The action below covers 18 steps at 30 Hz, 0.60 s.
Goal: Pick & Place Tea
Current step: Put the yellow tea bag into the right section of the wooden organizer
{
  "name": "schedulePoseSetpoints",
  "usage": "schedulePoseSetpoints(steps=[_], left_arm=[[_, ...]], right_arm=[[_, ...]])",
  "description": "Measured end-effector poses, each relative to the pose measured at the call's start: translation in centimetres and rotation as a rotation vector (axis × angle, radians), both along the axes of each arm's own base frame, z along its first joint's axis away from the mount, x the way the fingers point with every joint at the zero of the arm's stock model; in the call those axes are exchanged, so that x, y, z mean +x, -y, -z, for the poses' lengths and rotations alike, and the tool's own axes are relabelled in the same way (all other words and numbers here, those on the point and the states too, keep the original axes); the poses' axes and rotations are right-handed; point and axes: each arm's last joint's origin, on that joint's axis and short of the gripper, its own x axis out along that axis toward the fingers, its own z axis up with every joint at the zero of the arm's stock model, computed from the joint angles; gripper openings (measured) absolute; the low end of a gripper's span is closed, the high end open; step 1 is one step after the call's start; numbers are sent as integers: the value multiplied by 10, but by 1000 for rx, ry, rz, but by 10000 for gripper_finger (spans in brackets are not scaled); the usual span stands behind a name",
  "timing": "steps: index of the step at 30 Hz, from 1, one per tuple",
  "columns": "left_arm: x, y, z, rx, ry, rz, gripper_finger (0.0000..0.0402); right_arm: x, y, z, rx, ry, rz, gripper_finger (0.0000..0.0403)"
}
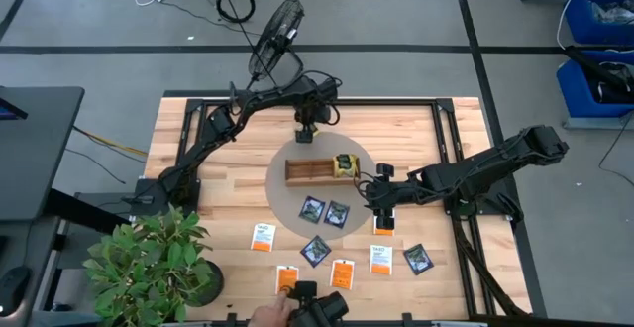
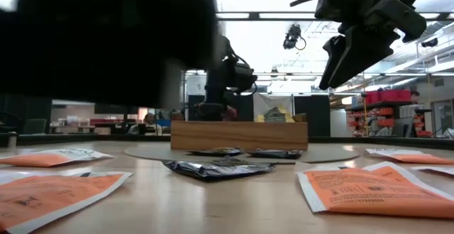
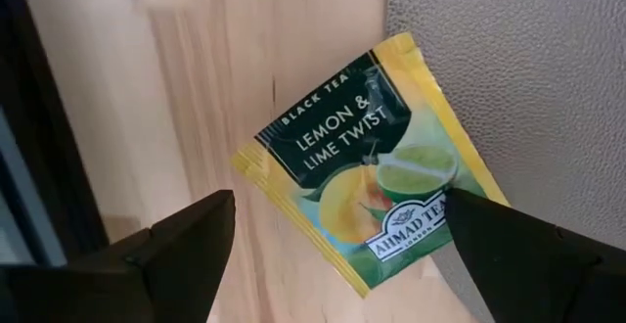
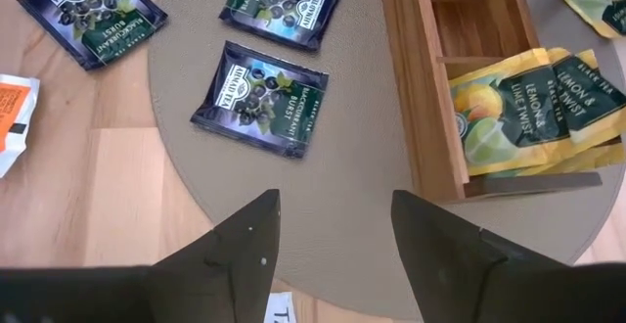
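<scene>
Yellow-green, the lemon tea packet (image 3: pixel 364 171) lies flat at twelve o'clock from the wooden tray (image 1: pixel 309 171), half on the grey mat (image 3: pixel 528 59). The left gripper (image 3: pixel 337 240) hovers over it, fingers wide apart, holding nothing. The packet looks thin, light and slippery; pinch an edge. The right gripper (image 4: pixel 335 230) waits half open near the tray's three o'clock end.

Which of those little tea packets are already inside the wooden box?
Only the yellow lemon packets, tucked into the end compartment of the wooden box. The dark blue packets and orange ones lie outside it.
</scene>
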Motion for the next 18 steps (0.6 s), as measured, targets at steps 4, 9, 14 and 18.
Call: schedulePoseSetpoints(steps=[4,9,14,18], left_arm=[[-8,-5,1,-27,-34,-61,373],[-13,-8,-1,-31,-56,-94,373],[-14,-8,-10,-11,-40,-106,373],[-14,-9,-11,27,-53,-107,373]], right_arm=[[0,0,0,5,-2,5,205],[0,0,0,6,-1,6,205],[0,0,0,7,-1,7,205],[0,0,0,7,-1,7,205]])
